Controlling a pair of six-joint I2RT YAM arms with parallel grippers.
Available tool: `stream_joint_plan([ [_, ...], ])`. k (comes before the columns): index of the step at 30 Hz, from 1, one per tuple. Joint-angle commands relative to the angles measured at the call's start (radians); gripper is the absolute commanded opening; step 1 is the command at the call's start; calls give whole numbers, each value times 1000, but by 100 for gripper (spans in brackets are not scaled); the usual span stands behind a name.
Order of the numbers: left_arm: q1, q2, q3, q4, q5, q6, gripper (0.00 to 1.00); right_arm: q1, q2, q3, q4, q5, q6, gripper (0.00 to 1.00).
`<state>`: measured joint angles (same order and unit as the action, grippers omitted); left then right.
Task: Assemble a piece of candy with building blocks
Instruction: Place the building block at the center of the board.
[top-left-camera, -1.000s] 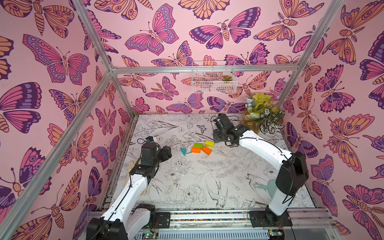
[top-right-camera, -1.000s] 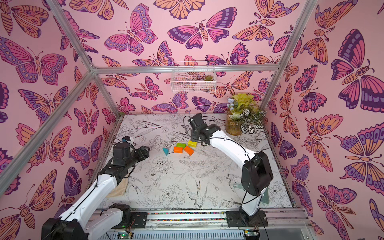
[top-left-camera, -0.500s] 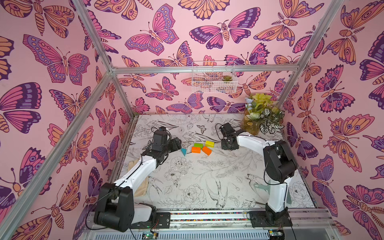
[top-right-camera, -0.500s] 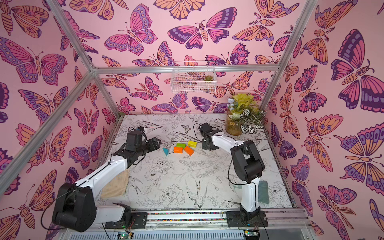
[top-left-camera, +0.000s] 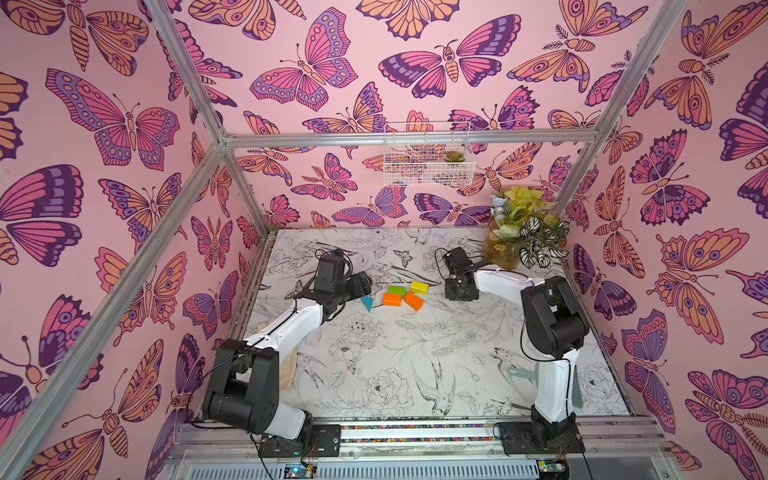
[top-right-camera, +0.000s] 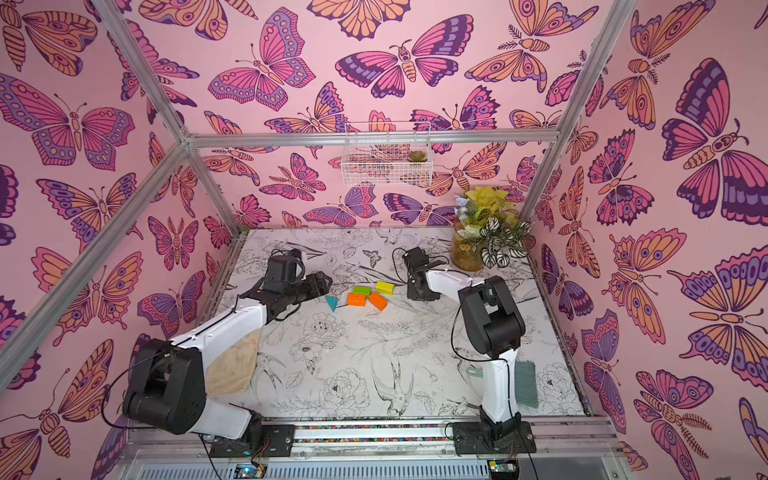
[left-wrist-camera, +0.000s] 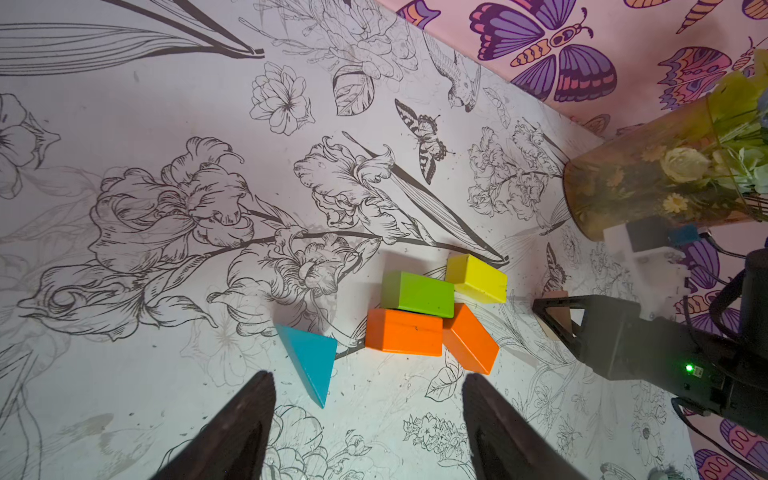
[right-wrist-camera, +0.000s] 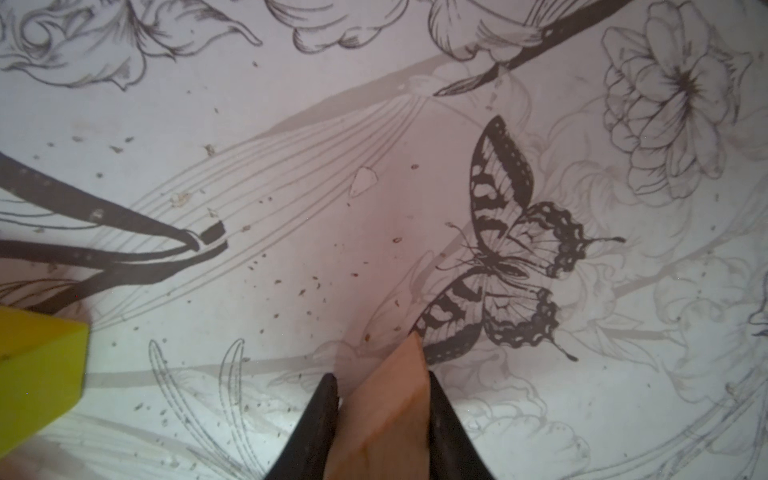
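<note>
Right wrist view: the right gripper (right-wrist-camera: 381, 376) is clamped narrow on the plain tan wooden triangular wedge (right-wrist-camera: 386, 415), which both top views hide. Left wrist view: the left gripper (left-wrist-camera: 368, 376) stands wide, holding nothing. In a top view, the teal wooden triangular wedge (top-left-camera: 367, 302) lies at nine o'clock of the clustered green wooden brick (top-left-camera: 396, 290), yellow wooden brick (top-left-camera: 419, 287) and two orange wooden bricks (top-left-camera: 392, 299) (top-left-camera: 413, 301) on the floral-print table (top-left-camera: 415, 353). The right gripper sits at three o'clock.

In both top views the right gripper (top-left-camera: 458, 296) covers the tan wedge (right-wrist-camera: 386, 419) entirely — it shows only from the wrists. The right wrist view crops the wedge at the frame edge; the yellow block (right-wrist-camera: 37, 374) there is blurred and cropped too. The left arm (top-right-camera: 220, 328) hides part of a beige cloth (top-right-camera: 230, 368).
</note>
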<state>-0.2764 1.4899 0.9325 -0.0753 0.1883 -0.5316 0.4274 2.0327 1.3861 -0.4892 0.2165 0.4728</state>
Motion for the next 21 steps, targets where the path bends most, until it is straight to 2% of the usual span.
stream_joint_plan([
  [1, -3, 26, 21, 9, 22, 15, 74, 2, -7, -13, -15, -1, 11, 38],
  [6, -3, 51, 35, 9, 28, 17, 74, 2, -41, 12, -51, 2, -9, 46],
  [14, -3, 61, 61, 10, 34, 18, 74, 14, -166, 112, -69, 29, -96, 50],
  [17, -4, 75, 73, 13, 52, 14, 73, 34, -154, 160, -42, 9, -142, 43],
  [21, -17, 111, 99, 13, 91, 14, 64, 40, -67, 229, -11, -65, -159, 30],
])
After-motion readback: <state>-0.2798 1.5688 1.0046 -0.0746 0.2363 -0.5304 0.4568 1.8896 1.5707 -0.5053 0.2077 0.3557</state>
